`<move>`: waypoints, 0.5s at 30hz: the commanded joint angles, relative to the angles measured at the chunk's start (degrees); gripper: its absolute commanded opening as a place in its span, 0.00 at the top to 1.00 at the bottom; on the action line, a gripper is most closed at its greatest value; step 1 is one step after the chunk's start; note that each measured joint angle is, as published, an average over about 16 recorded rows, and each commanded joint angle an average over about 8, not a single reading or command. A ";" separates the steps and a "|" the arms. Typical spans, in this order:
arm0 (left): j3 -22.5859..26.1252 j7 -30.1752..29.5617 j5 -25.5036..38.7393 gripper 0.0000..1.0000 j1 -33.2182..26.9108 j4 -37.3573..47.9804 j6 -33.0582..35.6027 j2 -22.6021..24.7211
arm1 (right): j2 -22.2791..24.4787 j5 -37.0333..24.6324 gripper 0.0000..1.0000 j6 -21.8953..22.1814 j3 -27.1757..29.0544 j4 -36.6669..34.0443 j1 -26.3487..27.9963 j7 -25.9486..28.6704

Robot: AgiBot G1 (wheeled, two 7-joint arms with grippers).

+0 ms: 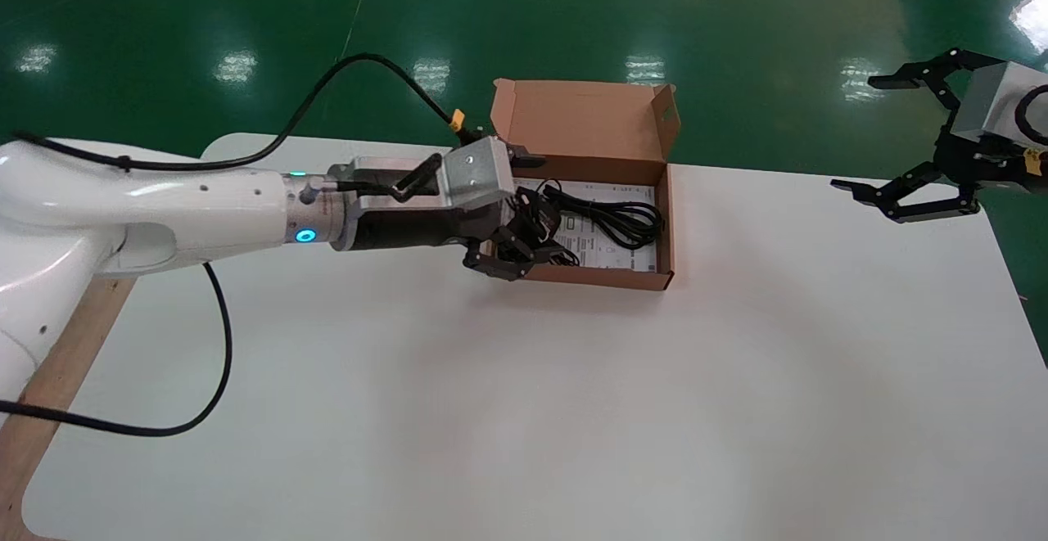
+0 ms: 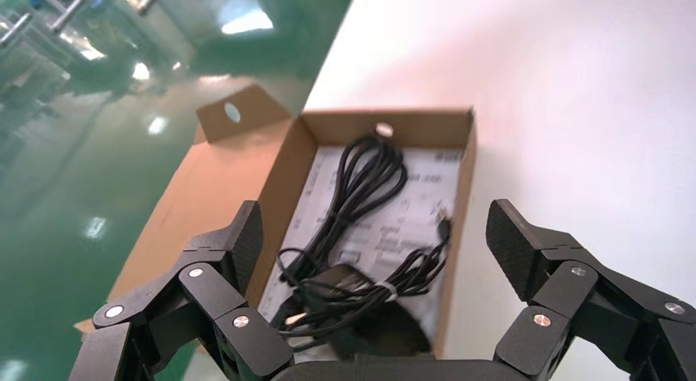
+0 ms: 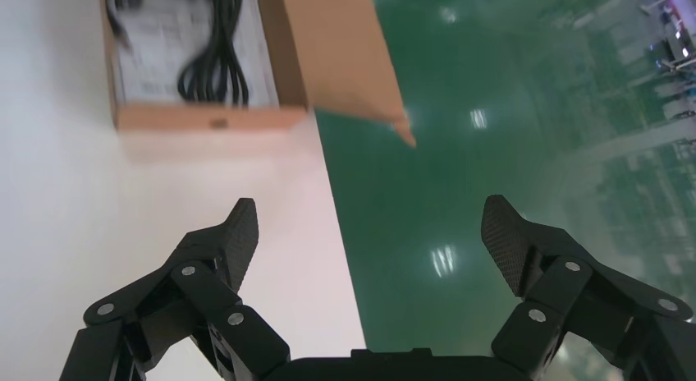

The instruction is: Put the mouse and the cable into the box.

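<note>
An open brown cardboard box (image 1: 665, 230) stands at the far middle of the white table, its lid flap folded back outward. A coiled black cable (image 1: 626, 220) lies inside it on a printed sheet. My left gripper (image 1: 534, 218) hovers over the box's left end, open and holding nothing. In the left wrist view the gripper (image 2: 377, 241) is spread wide above a black mouse (image 2: 373, 323) whose bundled cord (image 2: 392, 284) is held by a white tie, all inside the box (image 2: 461, 192) beside the coiled cable (image 2: 369, 172). My right gripper (image 1: 856, 133) hangs open at the far right.
The right gripper (image 3: 369, 233) sits over the table's right edge, with green floor beneath; the box (image 3: 205, 117) lies well away from it. A black hose from the left arm loops over the table's left side (image 1: 221, 344). A wooden edge (image 1: 49, 394) borders the left.
</note>
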 commanded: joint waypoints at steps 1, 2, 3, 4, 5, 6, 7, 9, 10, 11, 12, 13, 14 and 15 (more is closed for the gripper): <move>-1.18 -1.40 -1.16 0.00 1.22 -1.83 1.08 -1.45 | 0.37 1.67 0.00 -0.33 0.62 2.48 -1.81 2.16; -1.78 -2.11 -1.75 0.00 1.84 -2.75 1.62 -2.17 | 0.56 2.51 0.00 -0.50 0.93 3.73 -2.72 3.25; -2.35 -2.79 -2.31 0.00 2.43 -3.63 2.14 -2.87 | 0.74 3.32 0.00 -0.66 1.23 4.93 -3.59 4.30; -2.95 -3.50 -2.90 0.00 3.05 -4.56 2.69 -3.61 | 0.94 4.17 0.00 -0.83 1.54 6.19 -4.51 5.40; -3.55 -4.21 -3.48 0.00 3.66 -5.48 3.24 -4.34 | 1.12 5.02 0.00 -1.00 1.86 7.44 -5.42 6.49; -4.12 -4.89 -4.05 0.00 4.26 -6.37 3.76 -5.04 | 1.31 5.83 0.00 -1.16 2.16 8.64 -6.30 7.54; -4.72 -5.60 -4.63 0.00 4.87 -7.30 4.31 -5.77 | 1.50 6.67 0.00 -1.33 2.47 9.89 -7.21 8.64; -5.89 -6.98 -5.78 0.00 6.08 -9.10 5.37 -7.20 | 1.87 8.33 0.00 -1.66 3.08 12.34 -9.00 10.78; -6.49 -7.69 -6.37 0.00 6.70 -10.03 5.92 -7.93 | 2.06 9.17 0.00 -1.83 3.40 13.60 -9.91 11.87; -7.09 -8.40 -6.96 0.00 7.32 -10.95 6.46 -8.66 | 2.25 10.02 0.00 -2.00 3.71 14.85 -10.82 12.97; -7.66 -9.08 -7.52 0.00 7.91 -11.83 6.98 -9.36 | 2.43 10.82 0.00 -2.16 4.01 16.05 -11.70 14.01; -8.26 -9.79 -8.10 0.00 8.52 -12.76 7.53 -10.09 | 2.62 11.67 0.00 -2.33 4.32 17.30 -12.61 15.10; -8.86 -10.49 -8.69 0.00 9.14 -13.68 8.07 -10.82 | 2.80 12.51 0.00 -2.50 4.63 18.55 -13.52 16.19; -9.43 -11.17 -9.25 0.00 9.73 -14.57 8.60 -11.52 | 2.99 13.32 0.00 -2.66 4.93 19.75 -14.40 17.24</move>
